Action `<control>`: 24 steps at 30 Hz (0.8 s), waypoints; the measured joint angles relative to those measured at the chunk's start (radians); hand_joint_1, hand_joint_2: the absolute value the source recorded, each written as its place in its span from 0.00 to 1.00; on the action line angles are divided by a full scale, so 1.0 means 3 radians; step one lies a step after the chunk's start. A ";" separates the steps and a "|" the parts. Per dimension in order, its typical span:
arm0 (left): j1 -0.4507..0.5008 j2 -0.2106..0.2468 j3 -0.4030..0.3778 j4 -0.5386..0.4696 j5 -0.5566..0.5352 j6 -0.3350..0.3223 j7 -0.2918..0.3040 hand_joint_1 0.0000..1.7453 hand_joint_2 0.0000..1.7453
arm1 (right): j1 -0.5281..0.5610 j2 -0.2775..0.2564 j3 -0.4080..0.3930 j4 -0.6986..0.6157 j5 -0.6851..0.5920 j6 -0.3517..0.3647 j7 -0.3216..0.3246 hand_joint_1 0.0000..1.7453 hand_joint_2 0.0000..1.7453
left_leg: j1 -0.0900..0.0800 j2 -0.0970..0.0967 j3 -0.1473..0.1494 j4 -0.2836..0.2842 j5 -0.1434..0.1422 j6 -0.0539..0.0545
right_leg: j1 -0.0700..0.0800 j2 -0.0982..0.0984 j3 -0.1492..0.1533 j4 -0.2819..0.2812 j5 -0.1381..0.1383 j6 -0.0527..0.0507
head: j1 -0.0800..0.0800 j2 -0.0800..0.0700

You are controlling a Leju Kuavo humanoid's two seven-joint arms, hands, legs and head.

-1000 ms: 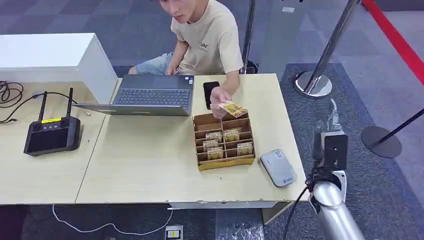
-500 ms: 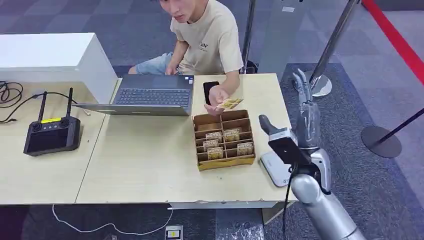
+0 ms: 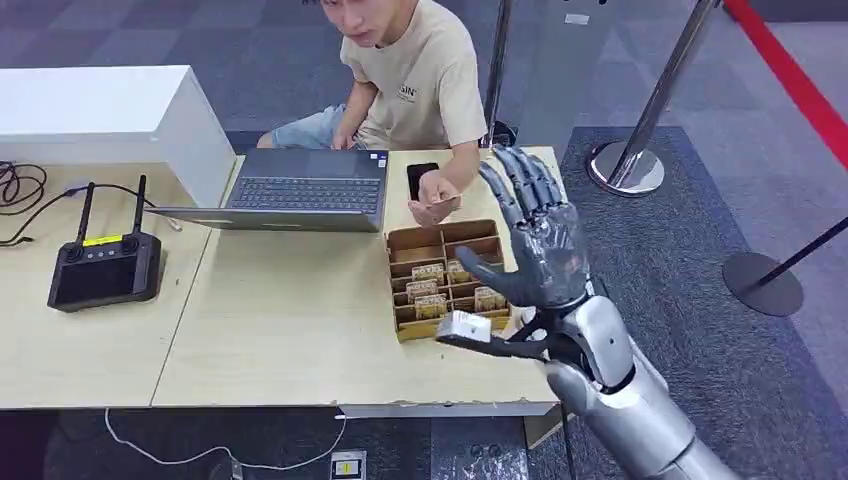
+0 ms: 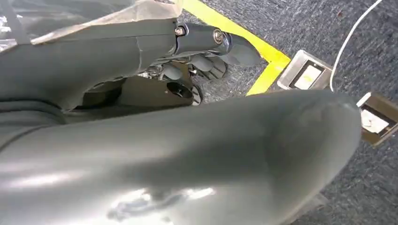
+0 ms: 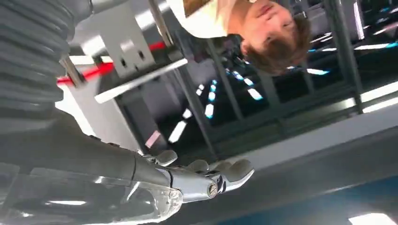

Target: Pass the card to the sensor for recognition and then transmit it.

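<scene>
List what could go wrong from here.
The right hand, open with its fingers spread, is raised just beside the cardboard card box; dropping lower, it might knock the box or its cards. The person holds the card low in their own hand, so a reach could bump them.

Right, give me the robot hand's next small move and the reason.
Probably reach forward toward the card: the right robot hand is raised, fingers spread and holding nothing, while the person's hand holds the card just beyond the box.

The head view looked down from high at the table (image 3: 300, 330), the left wrist view faced floor closely, and the right wrist view, upturned, shared the person (image 5: 263, 28) at twelve o'clock.
</scene>
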 joint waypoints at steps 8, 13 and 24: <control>-0.0045 0.0006 -0.0062 0.0000 -0.0067 0.0000 0.0098 0.00 0.00 | -0.0256 -0.0075 0.0455 0.0258 0.0640 0.0047 0.0135 0.00 1.00 | 0.0000 0.0000 -0.0001 0.0000 0.0000 0.0000 | 0.0000 0.0000 0.0000 0.0000 0.0000 0.0000 | 0.0000 0.0001; -0.0057 0.0013 -0.0103 0.0000 -0.0103 0.0000 0.0134 0.00 0.00 | -0.0381 -0.0099 0.0679 0.0499 0.0614 0.0164 0.0220 0.00 1.00 | 0.0000 0.0000 -0.0001 0.0000 0.0000 0.0000 | 0.0000 0.0000 -0.0001 0.0000 0.0000 0.0000 | 0.0001 0.0001; -0.0062 0.0022 -0.0109 0.0000 -0.0107 0.0015 0.0134 0.00 0.00 | -0.0502 -0.0121 0.0930 0.0888 0.0334 0.0248 0.0257 0.00 1.00 | 0.0000 0.0000 0.0000 0.0000 0.0000 0.0000 | 0.0000 0.0000 -0.0001 0.0000 0.0000 0.0000 | 0.0000 0.0000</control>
